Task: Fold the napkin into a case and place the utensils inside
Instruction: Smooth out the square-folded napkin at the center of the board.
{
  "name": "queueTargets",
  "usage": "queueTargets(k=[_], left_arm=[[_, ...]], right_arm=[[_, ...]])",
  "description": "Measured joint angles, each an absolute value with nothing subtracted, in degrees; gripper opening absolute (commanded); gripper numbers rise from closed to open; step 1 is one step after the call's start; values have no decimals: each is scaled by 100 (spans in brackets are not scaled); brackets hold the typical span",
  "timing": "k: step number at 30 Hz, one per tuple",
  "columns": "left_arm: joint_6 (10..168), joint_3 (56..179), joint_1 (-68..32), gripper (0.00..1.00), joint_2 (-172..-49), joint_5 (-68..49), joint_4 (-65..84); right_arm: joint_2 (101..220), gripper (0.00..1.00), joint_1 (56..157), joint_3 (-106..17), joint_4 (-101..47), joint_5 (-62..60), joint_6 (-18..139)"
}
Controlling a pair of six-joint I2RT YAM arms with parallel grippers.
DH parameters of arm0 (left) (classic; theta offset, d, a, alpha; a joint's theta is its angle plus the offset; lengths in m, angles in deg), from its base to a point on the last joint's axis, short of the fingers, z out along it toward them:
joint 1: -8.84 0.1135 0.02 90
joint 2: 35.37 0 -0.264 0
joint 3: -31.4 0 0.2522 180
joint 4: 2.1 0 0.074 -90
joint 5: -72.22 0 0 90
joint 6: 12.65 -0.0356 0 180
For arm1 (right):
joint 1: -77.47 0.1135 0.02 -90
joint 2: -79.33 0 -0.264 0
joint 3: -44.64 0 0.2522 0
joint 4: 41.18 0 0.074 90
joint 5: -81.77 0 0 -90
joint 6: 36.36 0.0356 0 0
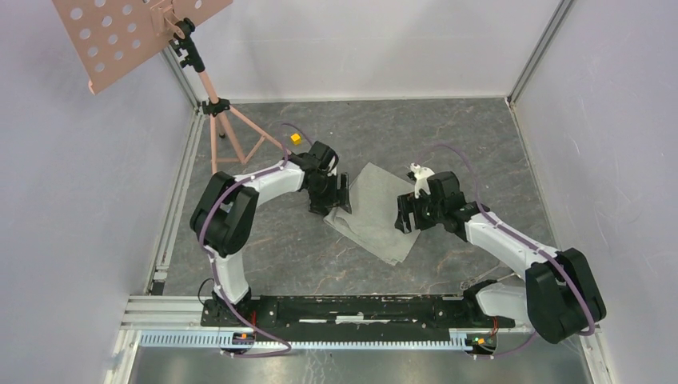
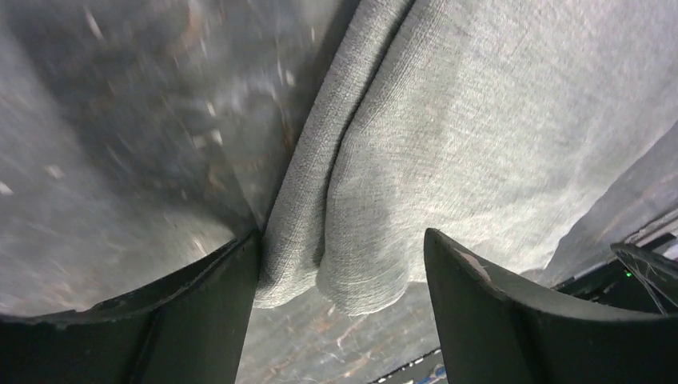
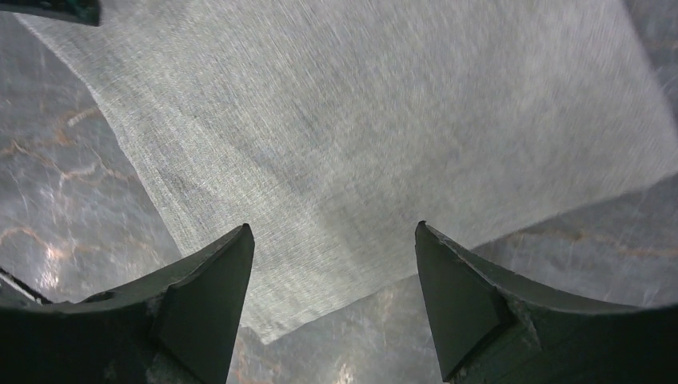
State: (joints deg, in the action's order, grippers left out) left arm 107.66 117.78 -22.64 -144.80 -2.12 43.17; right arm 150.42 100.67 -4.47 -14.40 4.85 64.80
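Observation:
The napkin (image 1: 376,210) lies as a pale grey-green cloth on the dark marbled table between both arms. My left gripper (image 1: 342,197) is at its left edge. In the left wrist view my left gripper (image 2: 342,248) is open, with a bunched fold of the napkin (image 2: 448,136) lying between the jaws. My right gripper (image 1: 405,214) is at the cloth's right edge. In the right wrist view my right gripper (image 3: 332,236) is open above a flat corner of the napkin (image 3: 360,136), gripping nothing. No utensils are in view.
A small yellow cube (image 1: 296,138) sits behind the left arm. A pink tripod stand (image 1: 217,108) with a perforated board stands at the back left. Pale walls enclose the table on three sides.

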Motion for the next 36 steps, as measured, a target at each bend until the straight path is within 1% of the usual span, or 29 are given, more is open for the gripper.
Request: queueTargets(k=[2,6,8,12,13,14,16,24,31,36], left_arm=[[10928,11398,-2334,89,-14204,-164,4208],[11113,11059,-2419,88,-13804,-302,4317],[11144,11019,-2452,82,-13566,-535,4461],[11166,11013,-2599,62,-13009,-736,4590],[11168,11013,-2682,59,-12888,-732,4586],[11177,11013,-2739,57,-12836,-723,4584],[11181,11013,-2835,54,-12816,-715,4586],[11181,11013,-2876,52,-13133,-669,4568],[11177,11013,-2878,38,-13326,-677,4536],[11166,11013,-2878,35,-13326,-726,4560]], right_arm=[[14933,78,10067,-329,-1305,487,6493],[14664,73,10108,-67,-1051,524,6650],[14583,68,10132,25,-938,544,6836],[14380,66,10145,222,-811,522,7310],[14282,64,10148,311,-804,522,7441],[14194,59,10148,401,-809,531,7557],[14085,58,10148,563,-809,548,7787],[14105,57,10207,672,-863,498,8442],[14172,50,10703,694,-994,408,8838],[14197,48,10950,694,-1012,262,9032]])
